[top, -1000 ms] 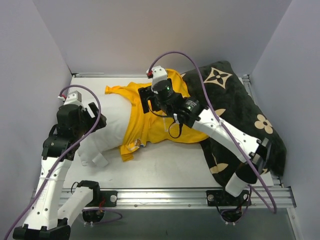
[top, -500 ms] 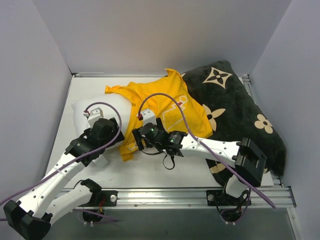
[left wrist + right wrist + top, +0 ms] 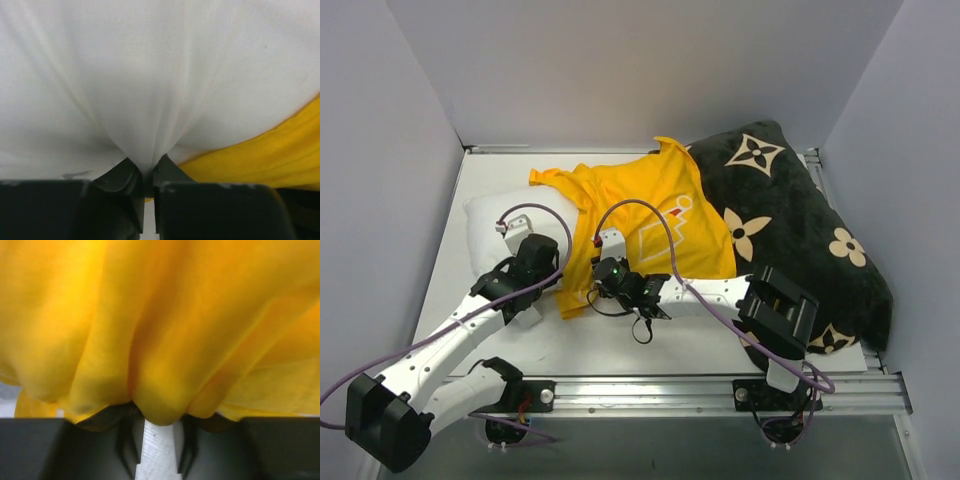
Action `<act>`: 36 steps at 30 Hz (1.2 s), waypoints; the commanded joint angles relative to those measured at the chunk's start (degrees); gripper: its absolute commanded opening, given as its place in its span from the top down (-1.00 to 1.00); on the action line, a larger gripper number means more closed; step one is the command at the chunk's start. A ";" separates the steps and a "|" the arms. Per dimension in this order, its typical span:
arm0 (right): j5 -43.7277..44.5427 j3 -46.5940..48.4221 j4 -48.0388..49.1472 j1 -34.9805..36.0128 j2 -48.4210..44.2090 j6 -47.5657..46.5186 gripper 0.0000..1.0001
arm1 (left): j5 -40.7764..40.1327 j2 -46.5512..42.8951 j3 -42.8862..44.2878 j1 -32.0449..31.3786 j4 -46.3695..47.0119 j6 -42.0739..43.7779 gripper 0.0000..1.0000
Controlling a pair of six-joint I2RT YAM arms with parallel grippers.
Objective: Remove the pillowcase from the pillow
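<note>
Step in hand: grips set for stripping. The left gripper is pinched shut on a fold of the white pillow, which bulges just ahead of its tips. The right gripper clamps a bunched fold of the yellow pillowcase. Next, as I judge it: draw the two apart with the pillow anchored and no slip.

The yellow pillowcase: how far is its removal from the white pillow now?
Done: the left end of the plump white pillow lies bare. In hand: the left tool pinches pillow cloth; the right tool bunches the bright yellow fabric pillowcase. Left: the case covers the rest and must be pulled off.
</note>
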 commanded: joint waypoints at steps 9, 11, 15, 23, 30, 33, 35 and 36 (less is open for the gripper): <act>13.96 -3.50 -3.88 -0.99 -2.97 2.87 1.00 | 6.38 -4.94 8.84 16.13 0.39 10.73 1.00; 16.95 -5.08 -6.17 -1.43 -5.61 3.40 1.00 | 7.17 -5.55 12.18 19.65 -1.11 12.92 1.00; 20.03 -8.94 -12.49 -4.32 -10.70 5.94 1.00 | 9.45 -6.08 17.01 26.94 -3.30 16.01 1.00; 18.29 -6.25 -17.43 -3.73 -30.30 -3.25 1.00 | 10.08 -5.74 27.99 34.08 -5.94 21.45 1.00; 11.34 18.44 -29.72 5.68 -30.41 -14.07 1.00 | 11.66 -0.65 37.41 34.08 -9.81 24.88 1.00; 5.89 26.79 -32.10 5.60 -26.90 -14.70 1.00 | 14.64 3.66 37.94 33.99 -11.13 26.82 1.00; 3.52 31.79 -33.51 5.08 -22.16 -15.41 1.00 | 16.14 7.26 37.15 33.90 -11.75 26.82 1.00; 2.21 32.95 -34.73 3.51 -19.01 -15.15 1.00 | 16.75 8.32 36.54 33.73 -11.66 26.74 1.00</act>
